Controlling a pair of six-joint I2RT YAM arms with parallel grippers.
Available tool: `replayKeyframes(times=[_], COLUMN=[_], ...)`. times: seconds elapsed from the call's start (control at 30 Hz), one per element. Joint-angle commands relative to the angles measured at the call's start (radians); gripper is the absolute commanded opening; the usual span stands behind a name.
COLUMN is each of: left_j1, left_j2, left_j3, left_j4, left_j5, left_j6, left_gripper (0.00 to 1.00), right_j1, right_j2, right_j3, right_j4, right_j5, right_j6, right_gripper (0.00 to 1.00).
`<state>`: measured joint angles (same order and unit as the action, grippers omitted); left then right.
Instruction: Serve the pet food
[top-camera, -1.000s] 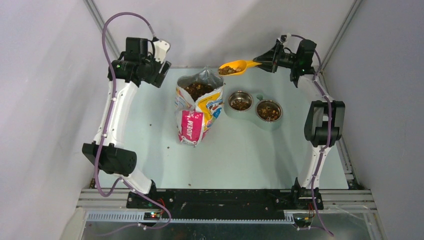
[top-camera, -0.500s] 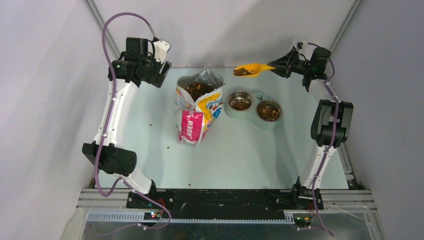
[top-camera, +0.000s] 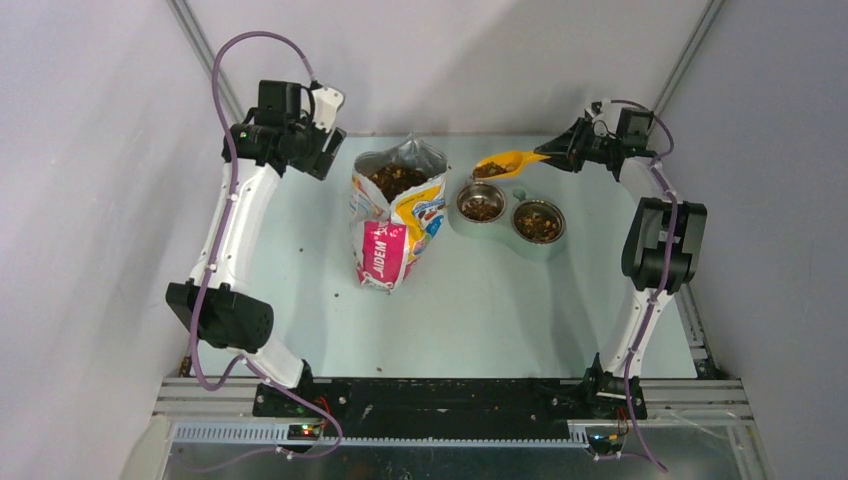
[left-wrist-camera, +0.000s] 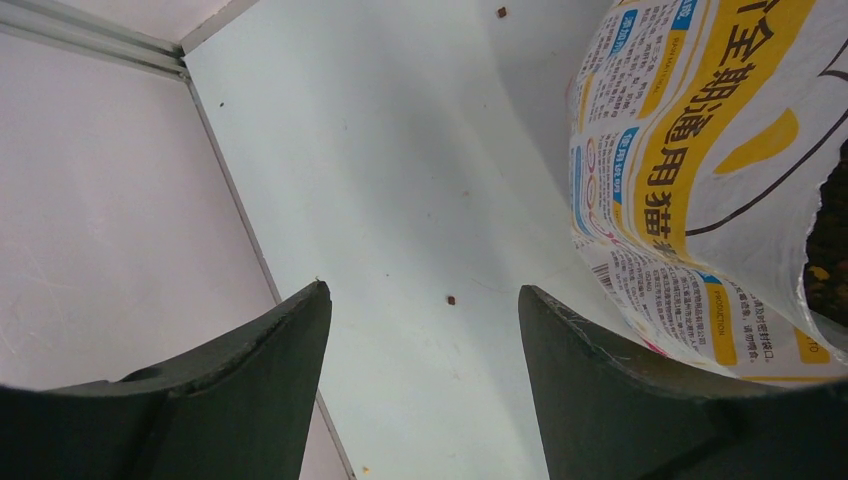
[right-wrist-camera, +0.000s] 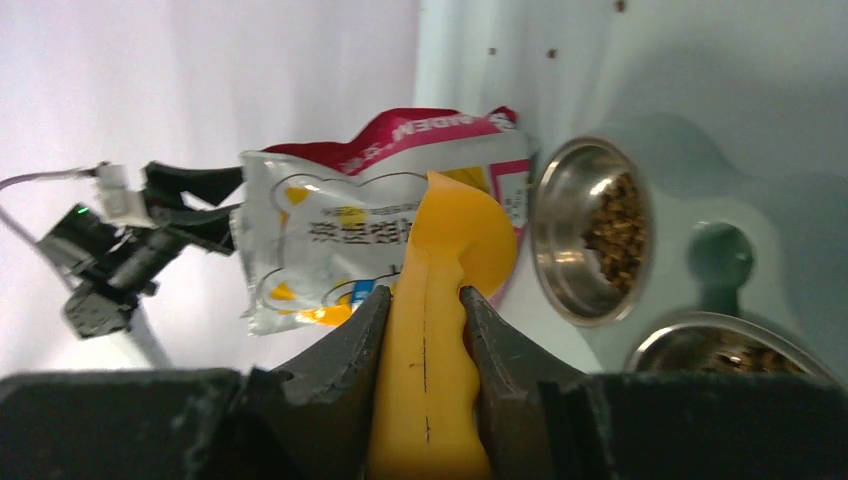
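Top cam first: the bag (top-camera: 395, 212) stands open near the middle of the table's (top-camera: 300, 290) far edge, with the twin-bowl feeder (top-camera: 505, 228) just beside it toward the far right corner. My right gripper (top-camera: 562, 157) is clenched on the handle of the yellow scoop (top-camera: 508, 161). The scoop's load of pet food (top-camera: 489, 170) hangs at the far rim of the bowl nearer the bag (top-camera: 481, 207). There's also pet food in both bowls and down in the bag, and the other bowl (top-camera: 538, 222) looks the fuller one to me. My left gripper (top-camera: 328, 160) is parked by the far left corner, well apart from all that. Left wrist cam: jaws spread wide with nothing between them, just bare table, a few stray pellets (left-wrist-camera: 451, 299) and the bag's printed side (left-wrist-camera: 680, 170) off to the right. Right wrist cam: both fingers (right-wrist-camera: 345, 340) pinch the scoop's handle (right-wrist-camera: 428, 380) snugly. Past its lip I can see the nearer bowl (right-wrist-camera: 548, 235) with pellets only partly covering the steel bottom. My take on doing this pour well: bring the lip over the middle of that bowl, not the rim, get low, then roll the wrist slowly so the pellets slide rather than bounce off the steel. I'd also stay clear of the bag so it doesn't tip.
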<state>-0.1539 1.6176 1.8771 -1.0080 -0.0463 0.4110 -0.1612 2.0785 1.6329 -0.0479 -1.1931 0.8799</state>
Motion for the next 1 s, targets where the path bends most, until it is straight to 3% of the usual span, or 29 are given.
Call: replayKeyframes(times=[0.0, 0.47, 0.97], left_j1=[-0.006, -0.006, -0.006], left_j2=[-0.041, -0.084, -0.161], left_j3=[-0.009, -0.066, -0.023], left_j4=[0.047, 0.073, 0.136], left_j5=[0.033, 0.092, 0.225], left_j6=[-0.025, -0.06, -0.153], left_gripper=[0.75, 0.74, 0.74], right_j1=[0.007, 0.117, 0.362], right_j2=[0.009, -0.002, -0.105], right_j3=[0.087, 0.206, 0.293], right_j4=[-0.27, -0.534, -0.635], right_j5=[0.104, 0.419, 0.897], right_j6=[-0.293, -0.594, -0.945], right_gripper=[0.0, 0.0, 0.0])
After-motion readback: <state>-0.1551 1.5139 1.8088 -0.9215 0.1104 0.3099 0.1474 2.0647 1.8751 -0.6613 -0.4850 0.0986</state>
